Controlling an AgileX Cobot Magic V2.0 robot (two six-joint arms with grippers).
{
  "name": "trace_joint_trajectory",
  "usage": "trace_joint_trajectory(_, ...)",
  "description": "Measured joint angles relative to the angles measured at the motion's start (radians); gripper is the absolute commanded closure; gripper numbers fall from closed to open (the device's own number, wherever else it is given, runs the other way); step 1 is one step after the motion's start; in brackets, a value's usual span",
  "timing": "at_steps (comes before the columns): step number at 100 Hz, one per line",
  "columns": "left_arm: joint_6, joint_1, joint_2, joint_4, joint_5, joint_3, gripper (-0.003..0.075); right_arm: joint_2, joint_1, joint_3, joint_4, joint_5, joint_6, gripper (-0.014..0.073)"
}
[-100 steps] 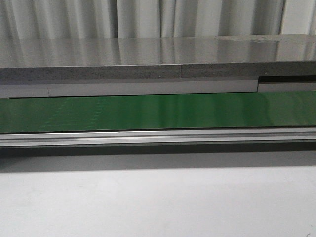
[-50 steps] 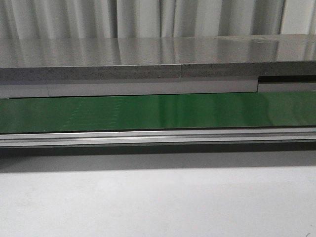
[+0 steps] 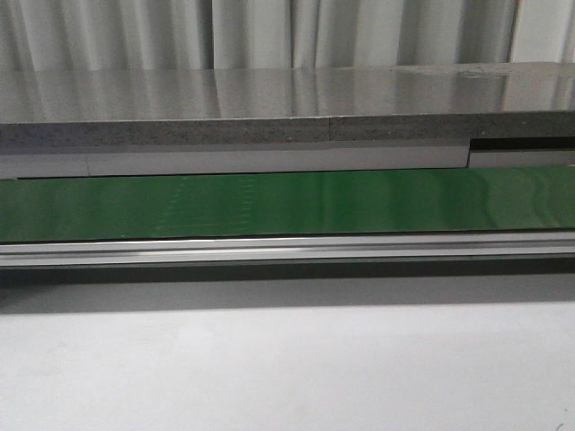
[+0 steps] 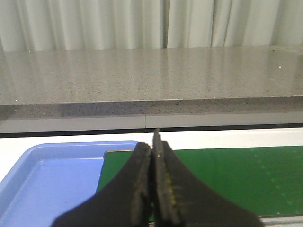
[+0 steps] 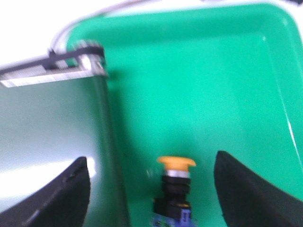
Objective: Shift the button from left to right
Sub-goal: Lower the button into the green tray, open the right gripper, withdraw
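Observation:
The button (image 5: 176, 182) has a yellow-orange cap on a black body and sits in a green tray (image 5: 213, 71) in the right wrist view. My right gripper (image 5: 151, 158) is open, with its fingers on either side of the button and apart from it. The view is blurred. My left gripper (image 4: 152, 142) is shut and empty, above the end of the green belt (image 4: 227, 175) beside a blue tray (image 4: 47, 179). The front view shows the belt (image 3: 287, 205) with no button and no gripper on it.
The belt's end roller and metal frame (image 5: 52, 71) border the green tray. A grey stone counter (image 3: 287, 108) runs behind the belt, with curtains beyond it. An aluminium rail (image 3: 287, 249) edges the belt's front, and a white table (image 3: 287, 368) lies before it.
Faint dotted marks on the green belt have shifted in the front view. Nothing else differs there.

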Motion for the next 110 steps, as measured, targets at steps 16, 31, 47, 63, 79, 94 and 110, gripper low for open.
trace_joint_trajectory(16, 0.000, 0.000, 0.000, 0.000, 0.000, 0.000, 0.0741, -0.114, 0.000, 0.000, 0.124, -0.024, 0.000, 0.0051)
trace_joint_trajectory(31, 0.000, 0.000, 0.000, 0.000, 0.000, 0.000, 0.0741, -0.237, 0.051, 0.000, 0.164, -0.051, 0.000, 0.0051)
trace_joint_trajectory(47, 0.000, 0.000, 0.000, 0.000, 0.000, 0.000, 0.0741, -0.374, 0.159, 0.004, 0.174, -0.058, 0.000, 0.0051)
trace_joint_trajectory(63, 0.000, 0.000, 0.000, 0.000, 0.000, 0.000, 0.0741, -0.518, 0.242, 0.054, 0.177, -0.073, 0.000, 0.0051)
trace_joint_trajectory(79, 0.000, 0.000, 0.000, 0.000, 0.000, 0.000, 0.0741, -0.677, 0.282, 0.180, 0.178, -0.110, 0.000, 0.0051)
trace_joint_trajectory(94, 0.000, 0.000, 0.000, 0.000, 0.000, 0.000, 0.0741, -0.843, 0.293, 0.353, 0.182, -0.165, 0.000, 0.0051)
trace_joint_trajectory(110, 0.000, 0.000, 0.000, 0.000, 0.000, 0.000, 0.0741, -1.049, 0.293, 0.515, 0.189, -0.179, 0.000, 0.0051)
